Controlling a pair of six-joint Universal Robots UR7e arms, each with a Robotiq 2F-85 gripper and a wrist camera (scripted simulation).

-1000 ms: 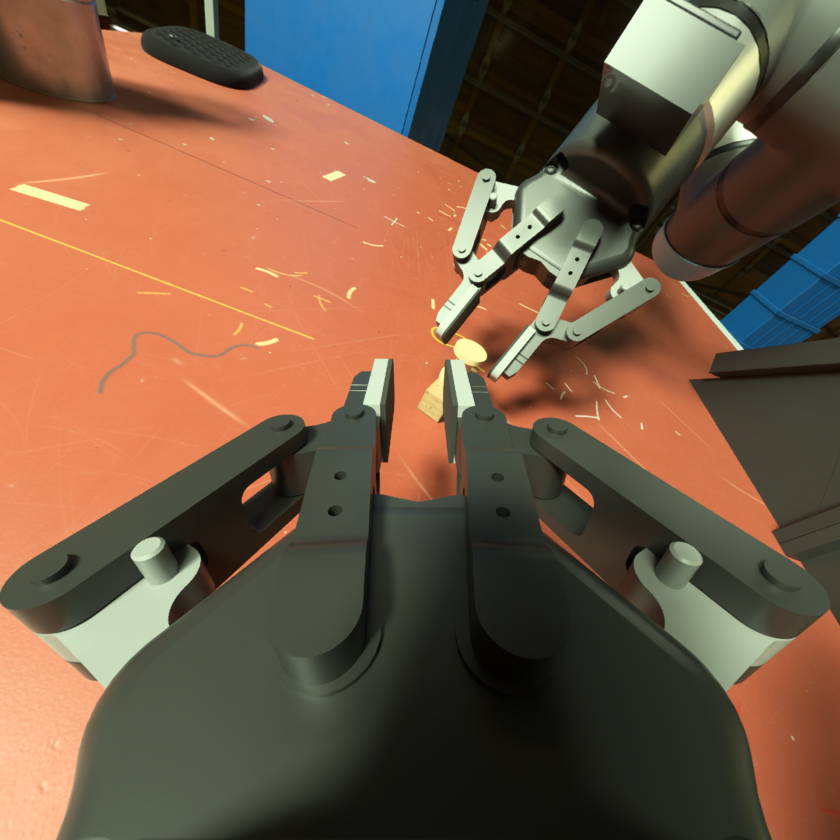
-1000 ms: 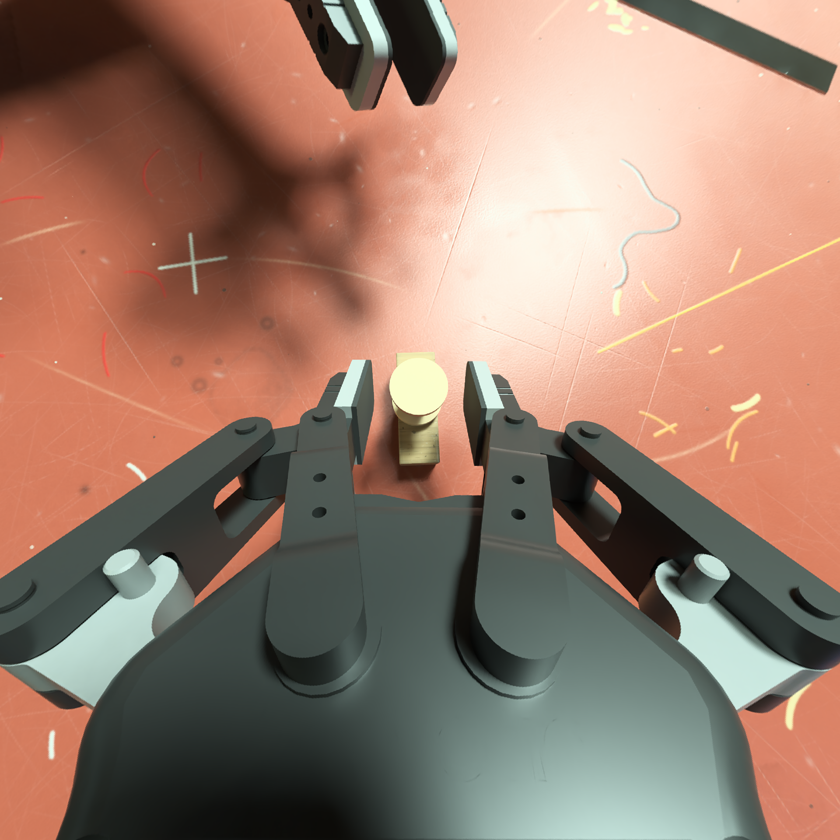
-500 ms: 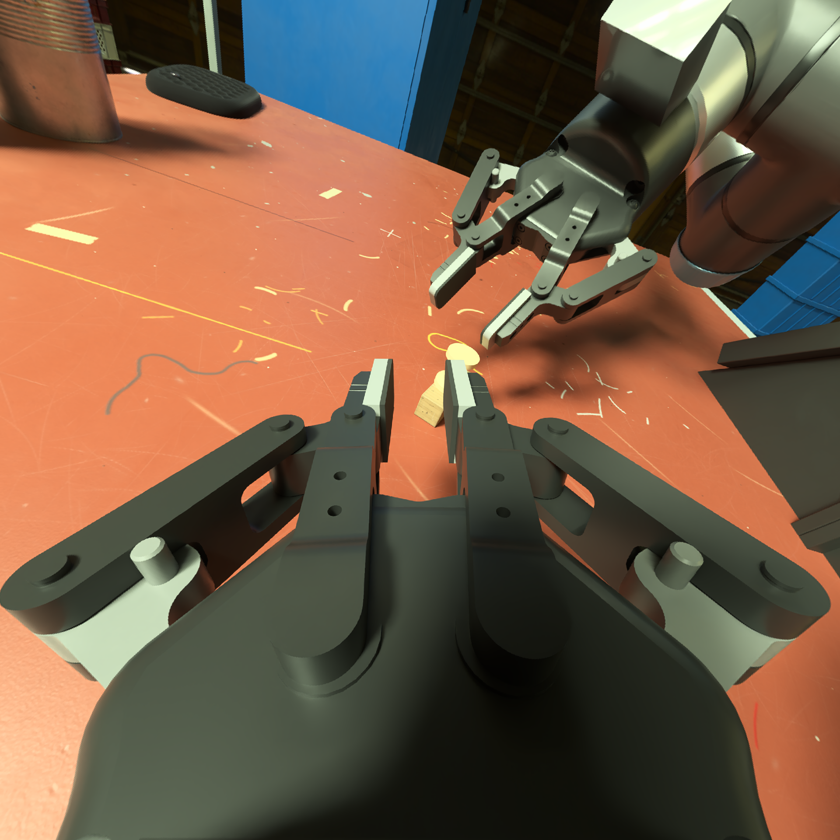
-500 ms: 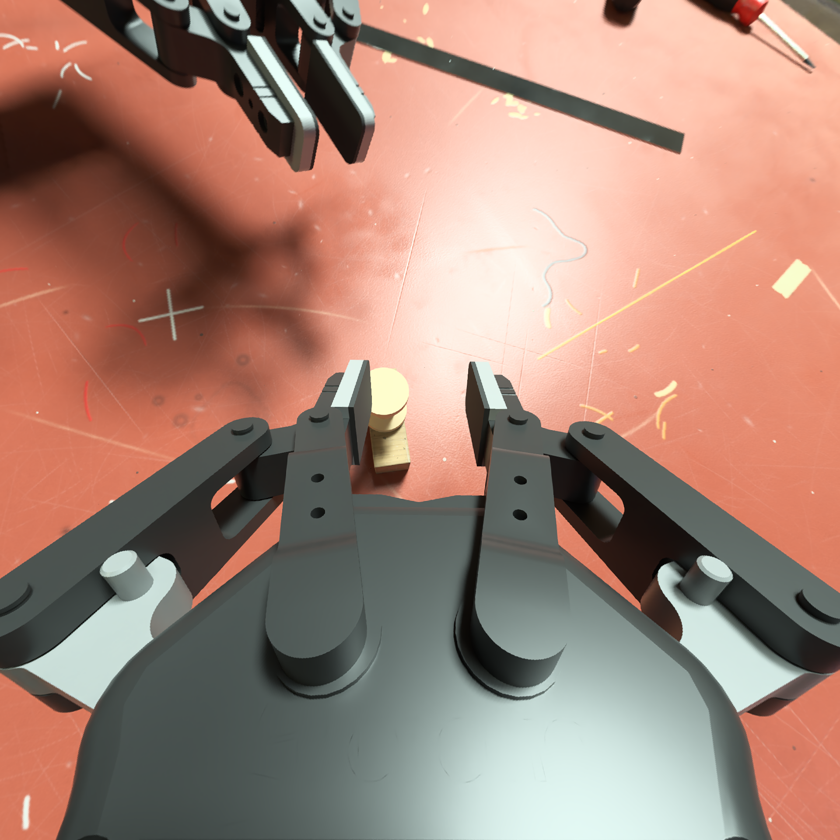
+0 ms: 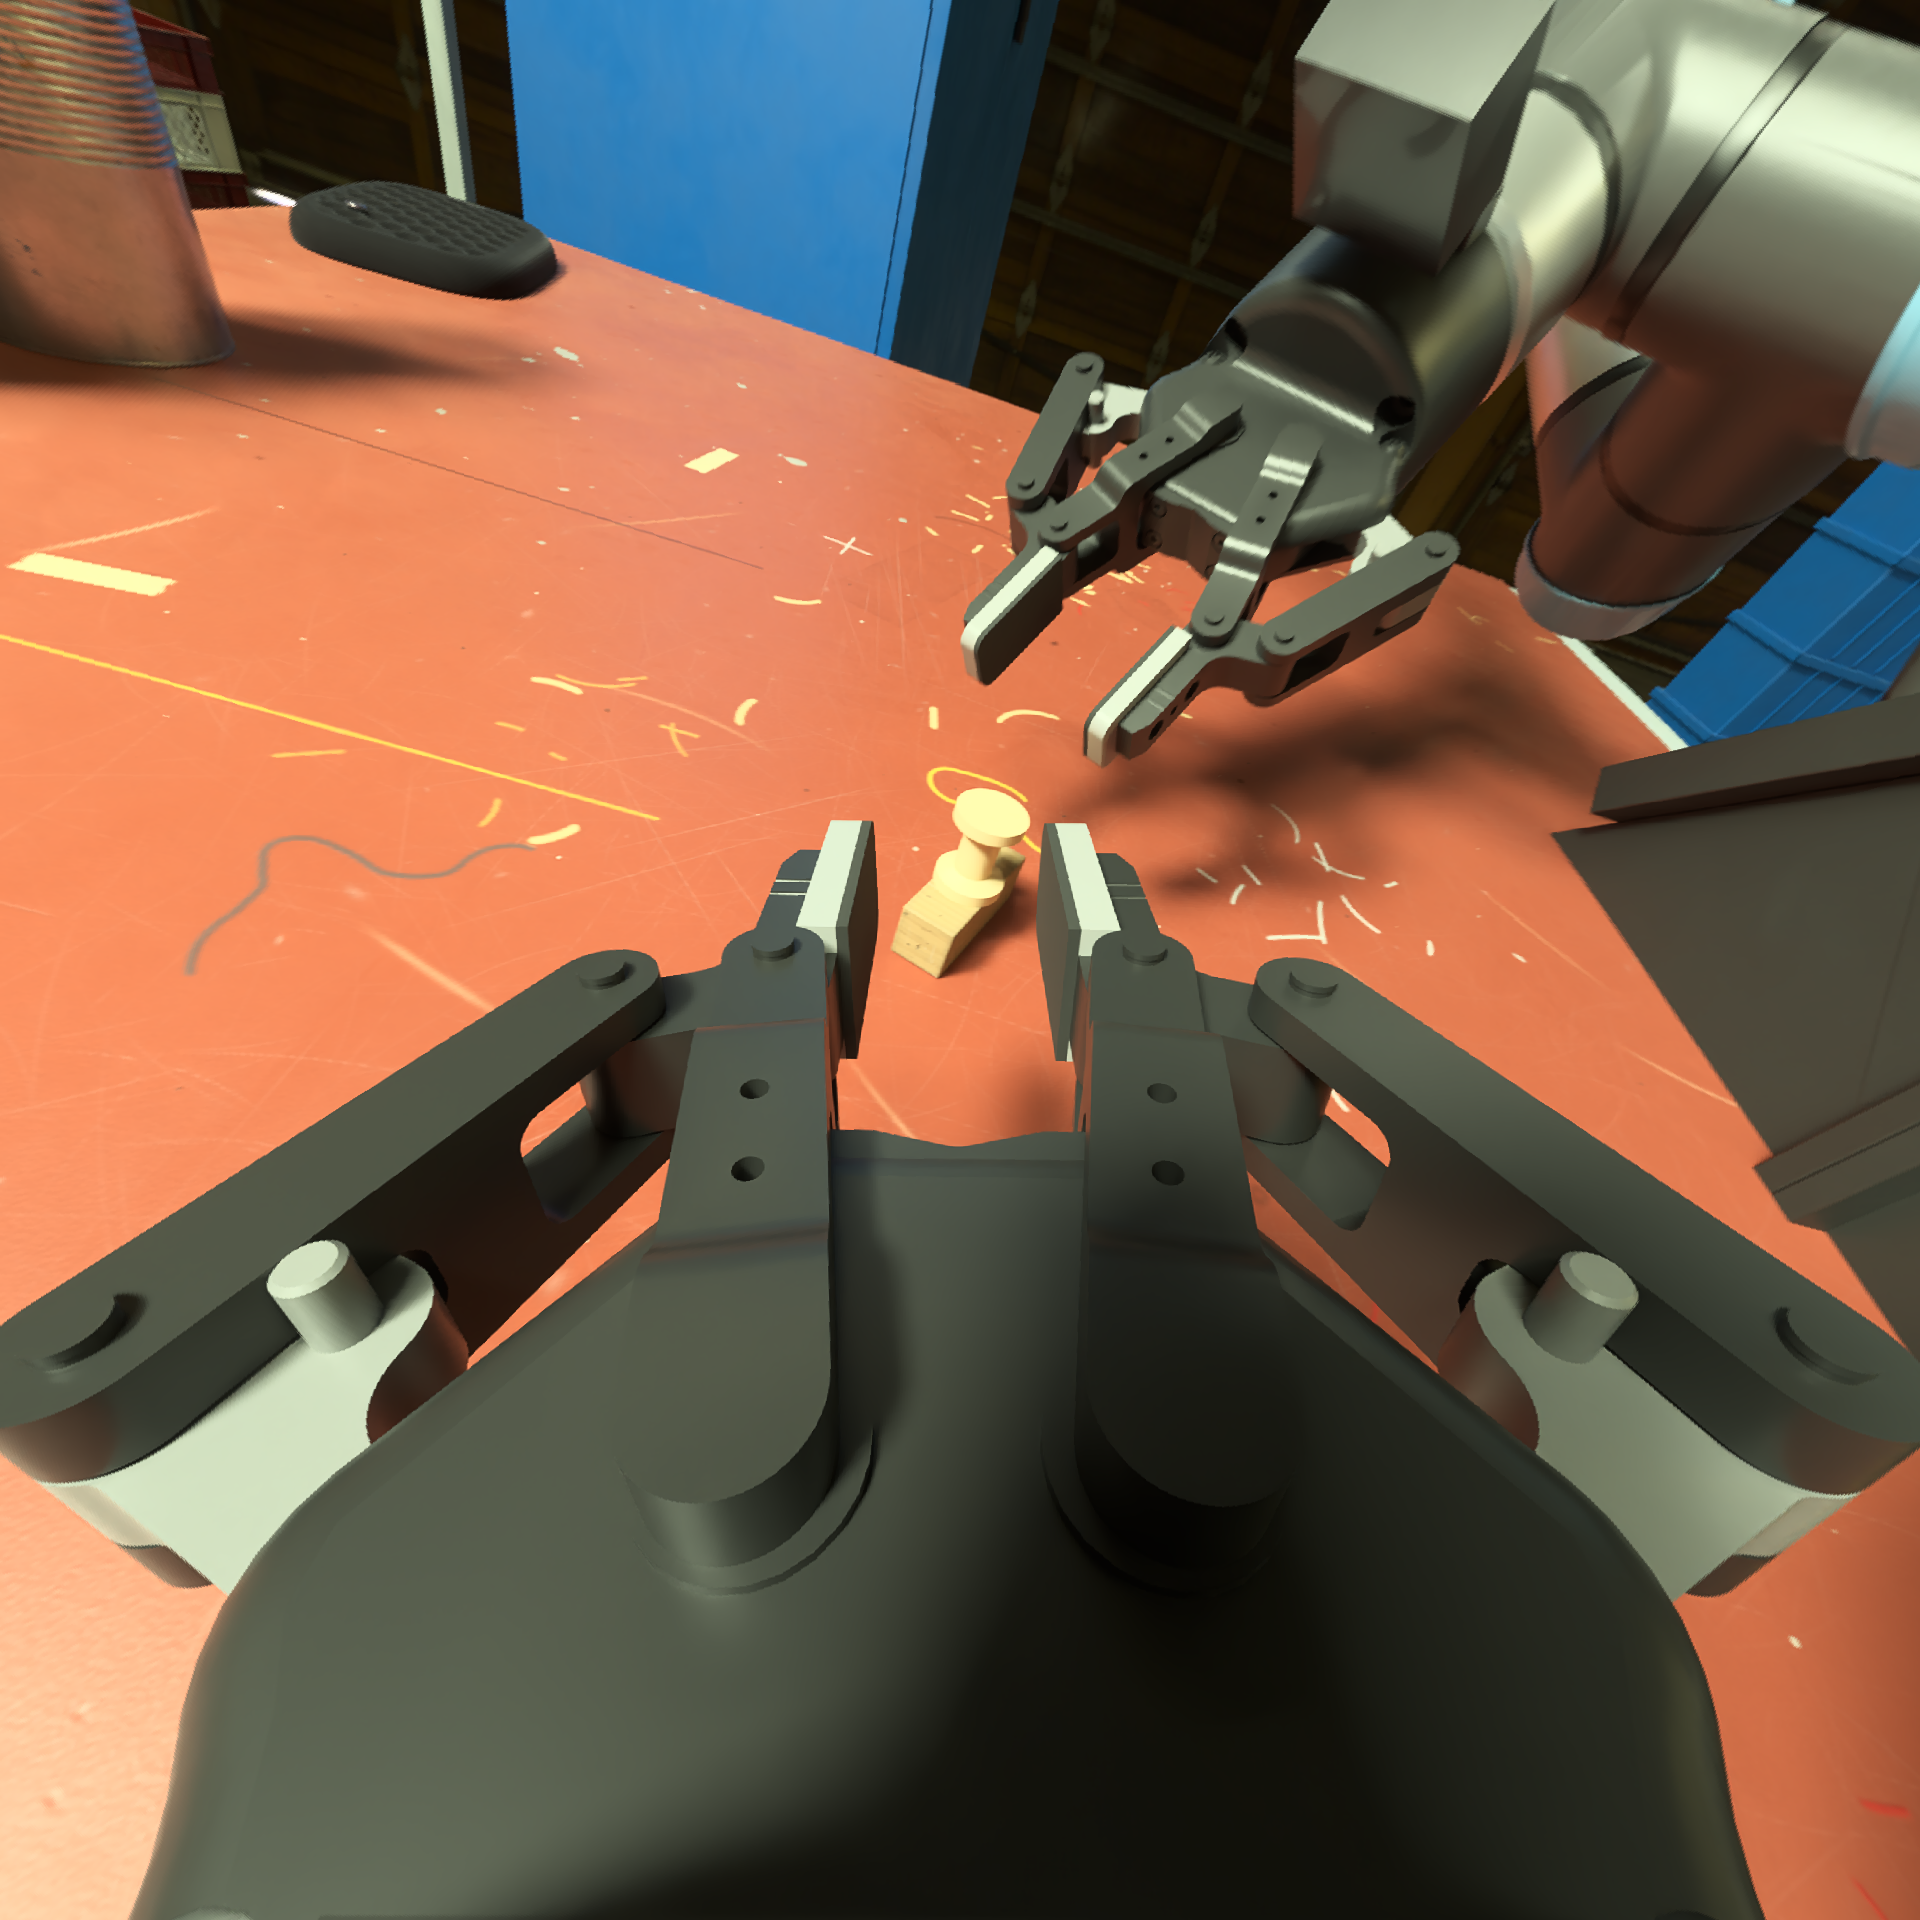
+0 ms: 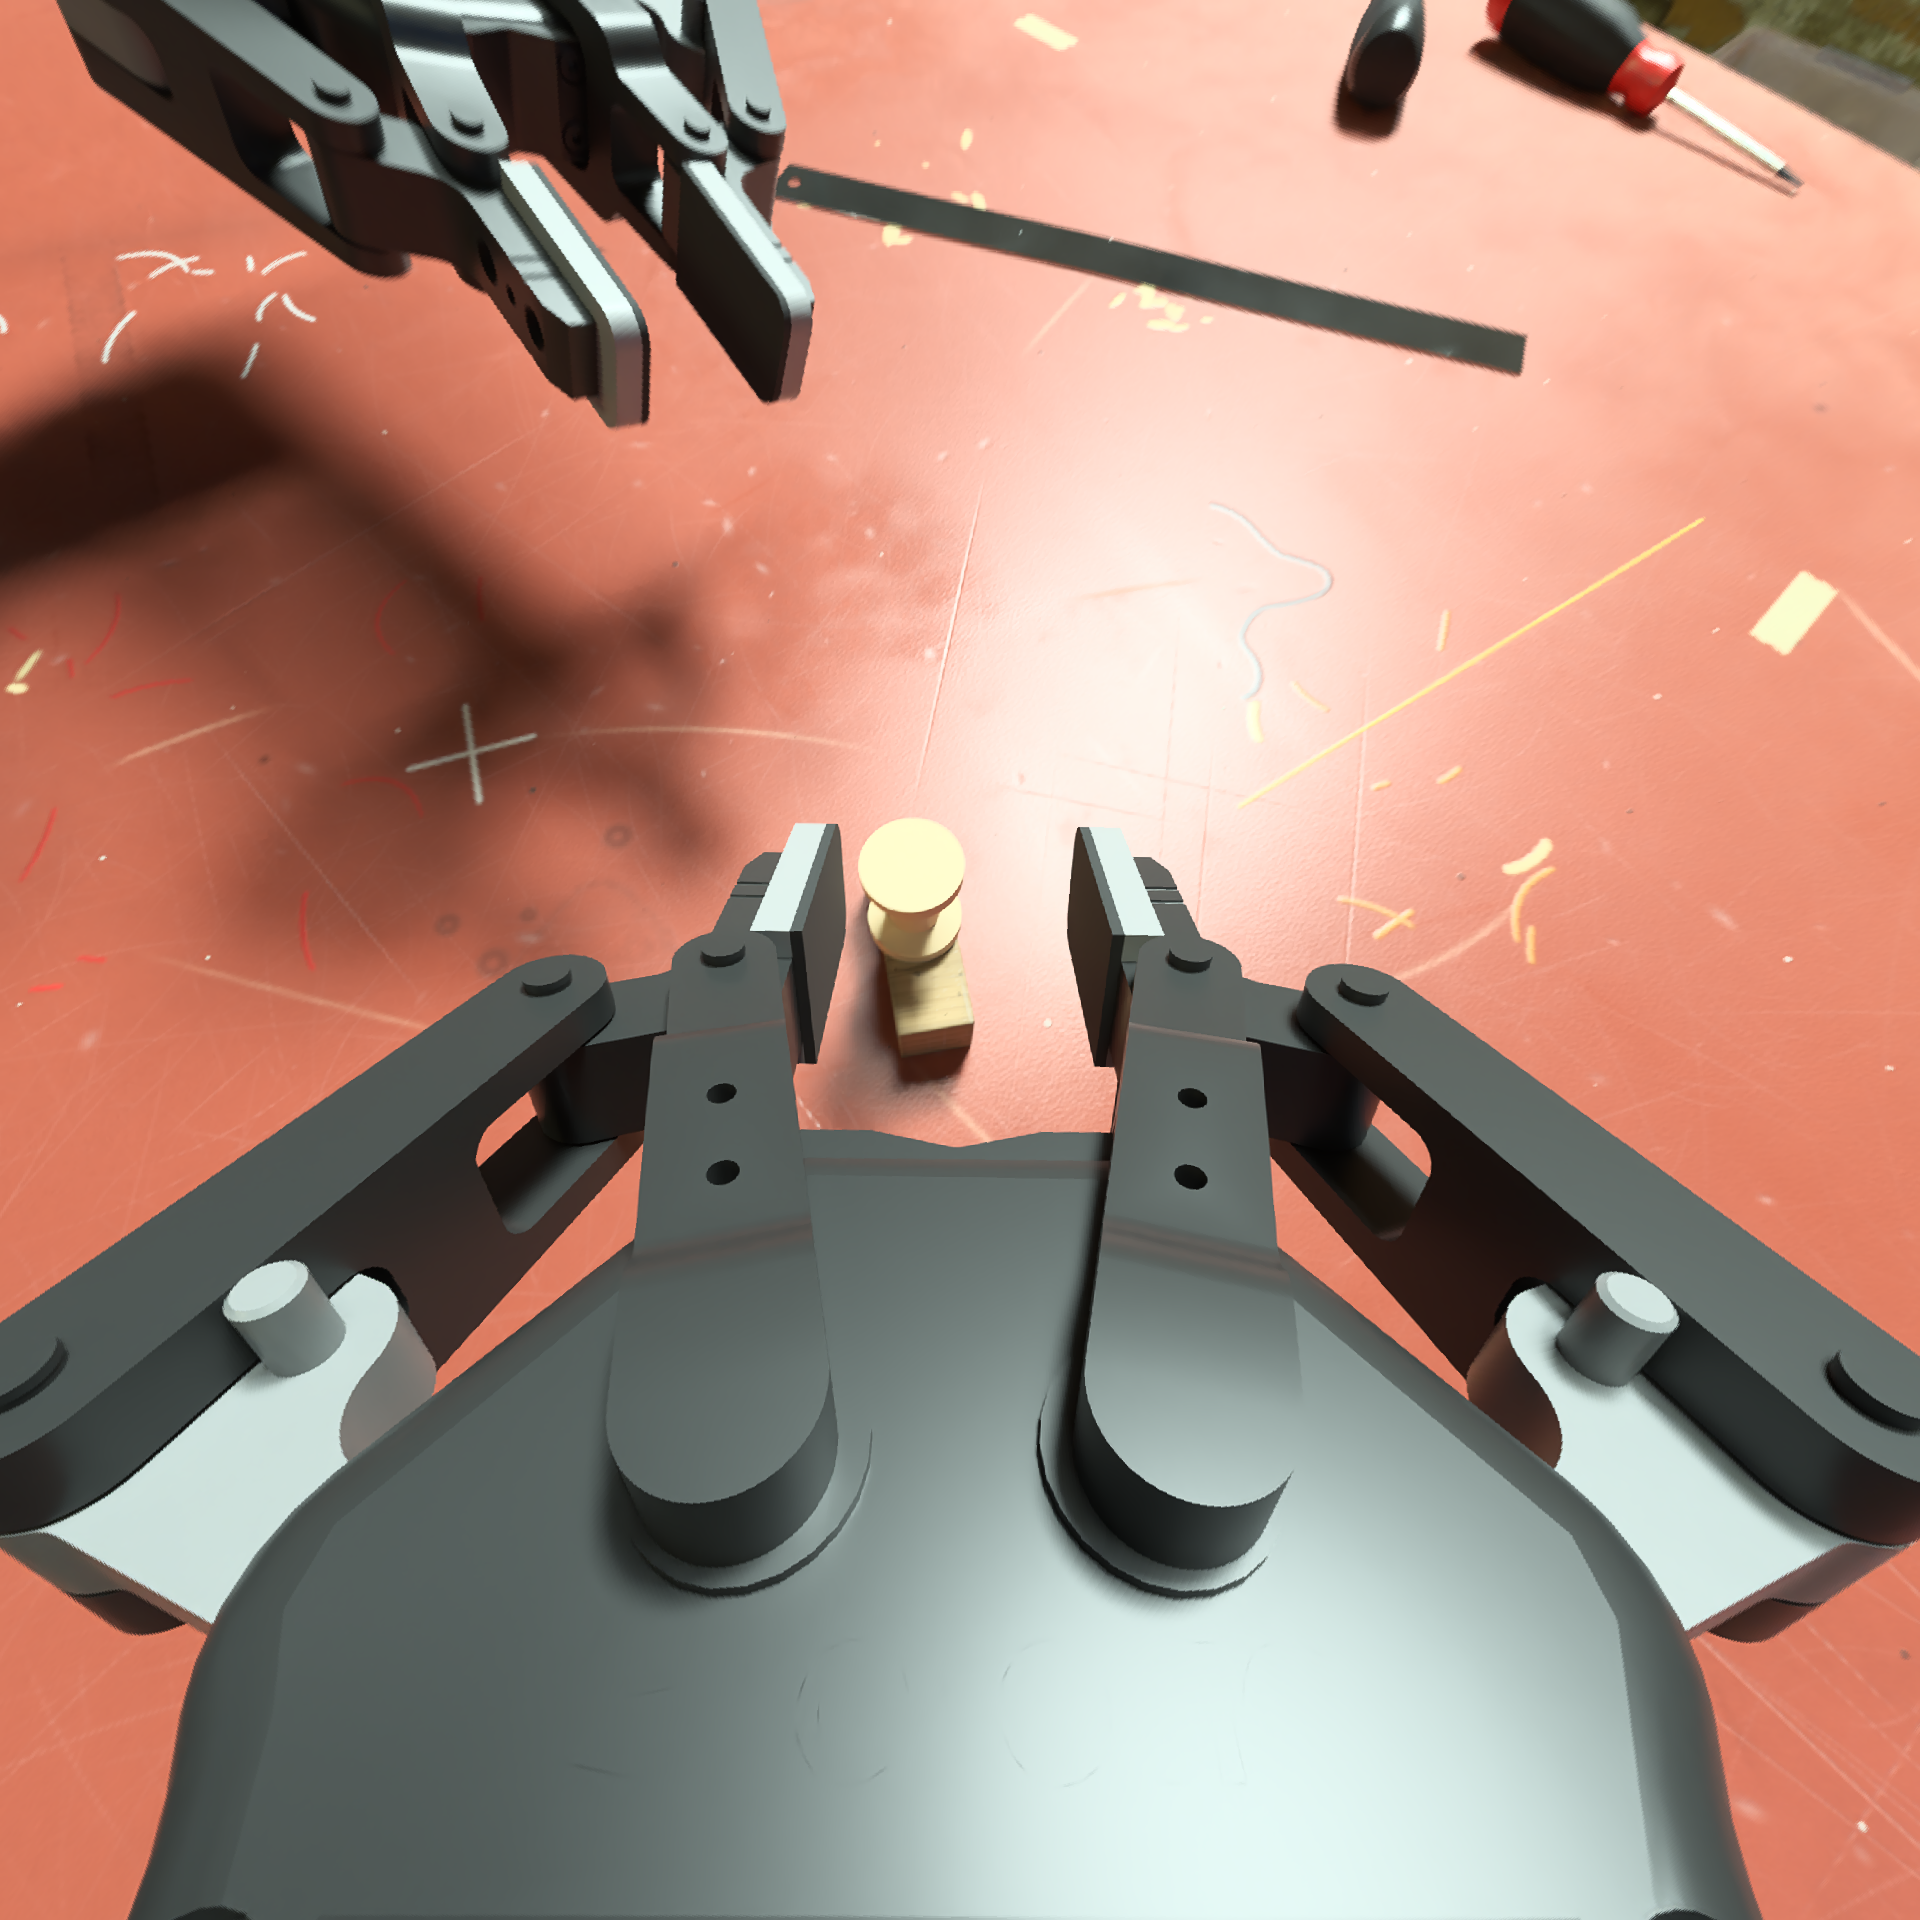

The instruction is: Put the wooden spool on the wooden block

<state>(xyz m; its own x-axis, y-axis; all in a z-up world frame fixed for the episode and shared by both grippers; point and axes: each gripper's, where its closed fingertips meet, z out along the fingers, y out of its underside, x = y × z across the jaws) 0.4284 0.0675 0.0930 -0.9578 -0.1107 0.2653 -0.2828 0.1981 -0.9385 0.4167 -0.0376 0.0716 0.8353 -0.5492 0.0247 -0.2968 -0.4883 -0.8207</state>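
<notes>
While both grippers' fingers gape empty, wooden spool (image 6: 911, 883) stands axis-upright on wooden block (image 6: 930, 1003).

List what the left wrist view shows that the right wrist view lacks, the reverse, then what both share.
Left only: a grey metal cone, a black ribbed pad, blue panels behind the table.
Right only: a screwdriver, a dark metal strip.
Both: the wooden spool standing on the wooden block, and both grippers, left and right, jaws open and empty.
</notes>
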